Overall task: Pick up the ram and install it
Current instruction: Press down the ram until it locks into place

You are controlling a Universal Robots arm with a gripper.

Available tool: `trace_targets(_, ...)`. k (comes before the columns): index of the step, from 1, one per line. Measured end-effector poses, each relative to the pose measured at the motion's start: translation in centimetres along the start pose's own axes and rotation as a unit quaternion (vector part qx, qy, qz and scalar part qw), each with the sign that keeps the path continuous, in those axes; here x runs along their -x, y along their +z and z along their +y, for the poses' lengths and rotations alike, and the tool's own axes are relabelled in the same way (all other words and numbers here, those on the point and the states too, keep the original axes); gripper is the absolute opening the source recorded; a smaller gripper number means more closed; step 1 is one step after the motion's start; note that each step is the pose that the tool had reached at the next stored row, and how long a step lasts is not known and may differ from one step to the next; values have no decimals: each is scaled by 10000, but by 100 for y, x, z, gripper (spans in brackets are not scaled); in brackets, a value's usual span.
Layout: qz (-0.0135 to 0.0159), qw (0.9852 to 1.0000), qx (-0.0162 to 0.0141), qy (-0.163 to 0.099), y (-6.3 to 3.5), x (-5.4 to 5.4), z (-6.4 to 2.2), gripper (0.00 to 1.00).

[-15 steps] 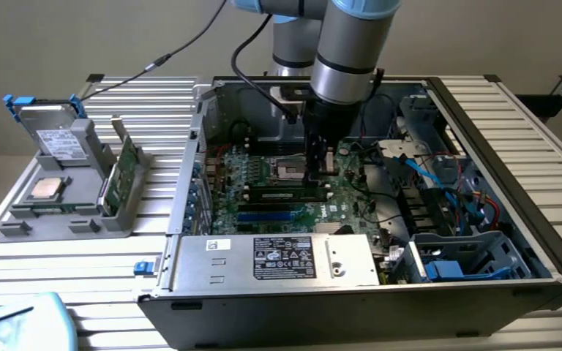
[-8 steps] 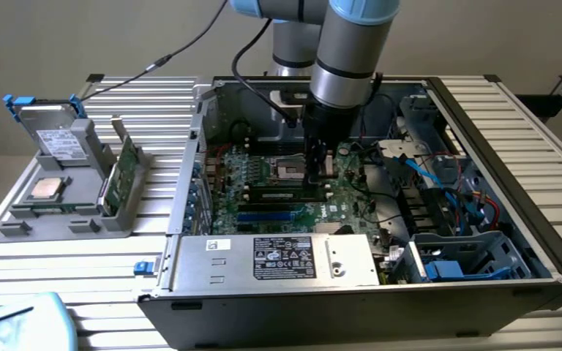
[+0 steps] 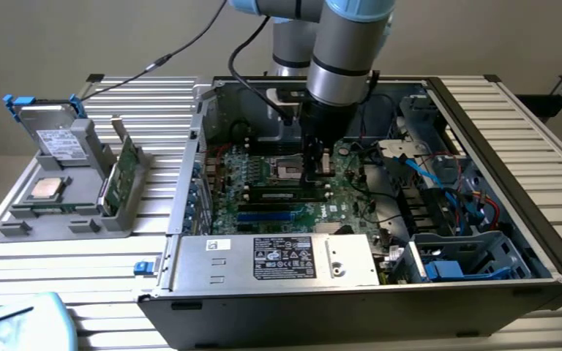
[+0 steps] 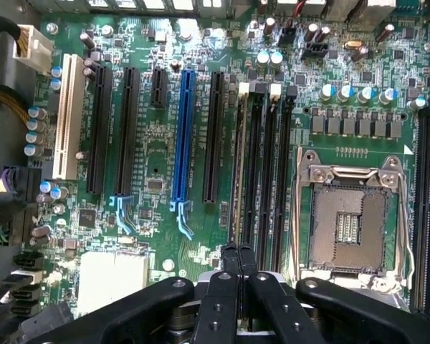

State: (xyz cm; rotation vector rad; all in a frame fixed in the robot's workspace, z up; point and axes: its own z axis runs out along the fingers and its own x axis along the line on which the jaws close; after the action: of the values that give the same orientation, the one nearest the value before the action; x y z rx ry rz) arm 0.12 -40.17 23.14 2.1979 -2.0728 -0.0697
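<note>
The ram [image 4: 237, 165] stands edge-on in the memory slot nearest the long black expansion slots, seated along the slot's length. In the exterior view the ram [image 3: 281, 195] is a dark strip with a pale label on the motherboard. My gripper [image 4: 237, 252] is shut, its black fingertips [image 4: 230, 256] pressed together right over one end of the stick. I cannot tell whether they touch it. From outside, my gripper [image 3: 316, 174] reaches straight down into the open computer case [image 3: 515, 183], beside the processor socket [image 3: 289, 170].
The empty processor socket [image 4: 347, 222] lies beside the memory slots, and a blue expansion slot [image 4: 184, 136] on the other side. Outside the case, at the exterior view's left, a grey holder [image 3: 66, 212] carries a silver-topped chip [image 3: 47, 189], a drive with blue tabs [image 3: 52, 128] and a green board [image 3: 122, 175]. The power supply [image 3: 281, 259] fills the case's near side.
</note>
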Motion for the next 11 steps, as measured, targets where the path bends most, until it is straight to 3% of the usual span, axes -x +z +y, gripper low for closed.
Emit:
trace_targets(8,18,10000,1,2,-30,21,250,11)
trace_targets(11,24,10000,2,3,-23,25,296,11)
